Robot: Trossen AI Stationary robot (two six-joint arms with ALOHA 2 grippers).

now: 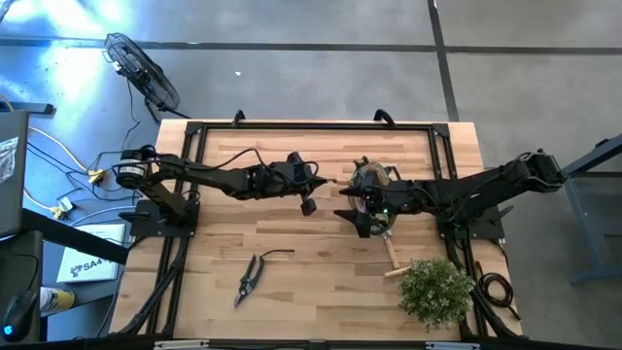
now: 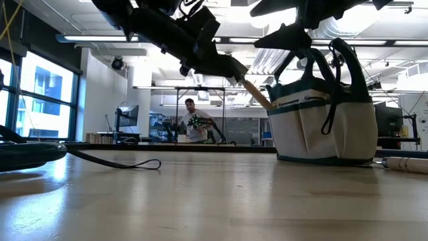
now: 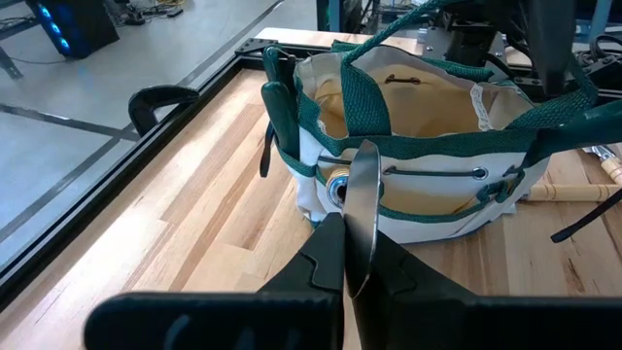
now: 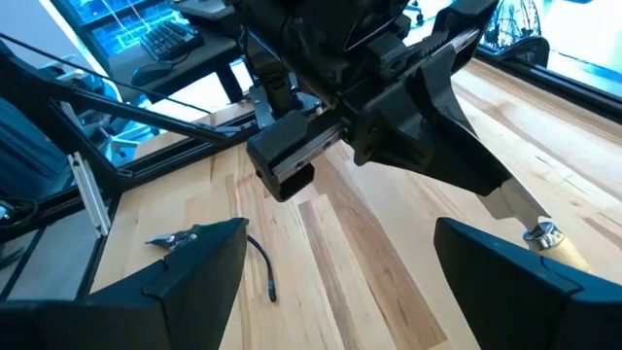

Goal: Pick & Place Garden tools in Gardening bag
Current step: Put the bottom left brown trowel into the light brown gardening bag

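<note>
We see the left gripper (image 3: 355, 267) clamped on a trowel (image 3: 362, 219) beside the gardening bag (image 3: 428, 185), whose inside looks empty, the right gripper (image 4: 340, 262) spread wide nearby, pruning shears (image 1: 251, 277) and a plant (image 1: 434, 289) well apart.

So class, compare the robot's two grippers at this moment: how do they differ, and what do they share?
The left gripper is shut on a trowel, while the right gripper is open and holds nothing. The left gripper sits beside the bag, its trowel handle pointing at it; the right gripper hangs right by the bag. Both are dark two-finger grippers raised above the table.
</note>
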